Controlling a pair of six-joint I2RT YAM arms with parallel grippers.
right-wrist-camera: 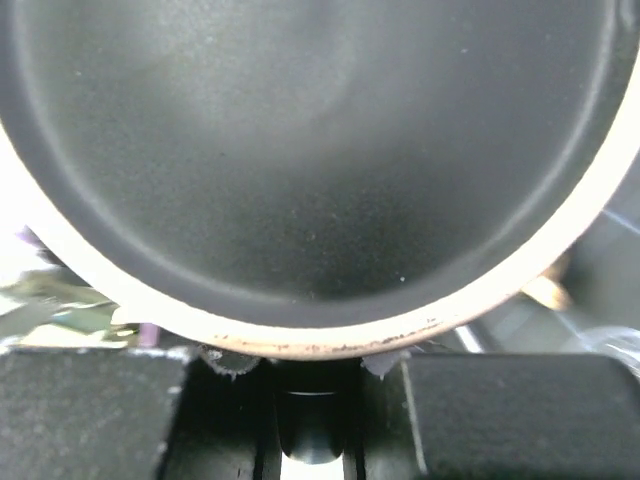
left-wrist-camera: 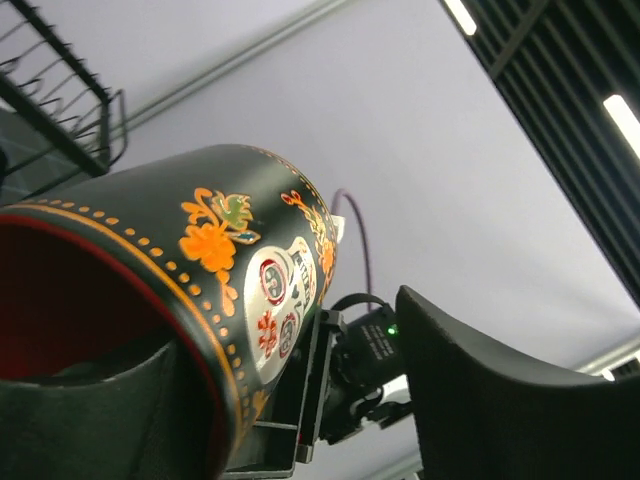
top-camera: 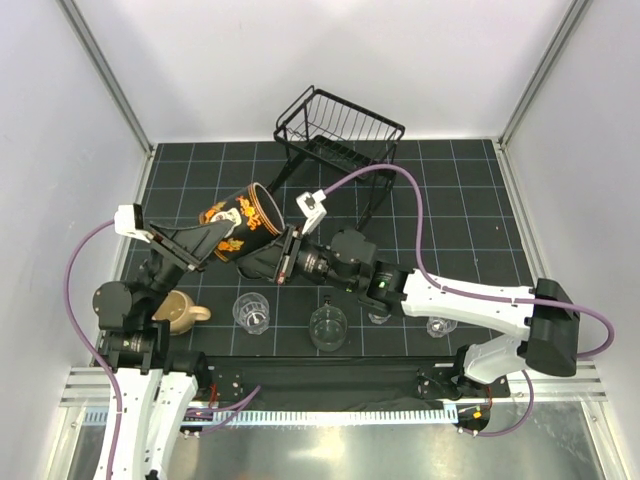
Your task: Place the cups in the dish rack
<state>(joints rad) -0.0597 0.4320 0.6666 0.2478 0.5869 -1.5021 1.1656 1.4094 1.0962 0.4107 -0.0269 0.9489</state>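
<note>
A black cup painted with orange flowers (top-camera: 240,215) hangs tilted in the air between my two grippers, its red inside facing left. My right gripper (top-camera: 288,255) is shut on its handle. In the right wrist view the dark base with its beige ring (right-wrist-camera: 310,150) fills the frame above the fingers (right-wrist-camera: 500,420). My left gripper (top-camera: 220,240) is open at the cup's mouth. In the left wrist view one finger sits inside the red rim and the other finger (left-wrist-camera: 500,400) stands clear of the wall (left-wrist-camera: 250,250). The black wire dish rack (top-camera: 340,130) stands at the back.
A beige handled mug (top-camera: 180,312) sits at the near left. Clear glass tumblers stand along the near edge (top-camera: 252,310), (top-camera: 328,327), and another (top-camera: 440,325) is partly hidden by the right arm. The rack's corner shows in the left wrist view (left-wrist-camera: 60,90).
</note>
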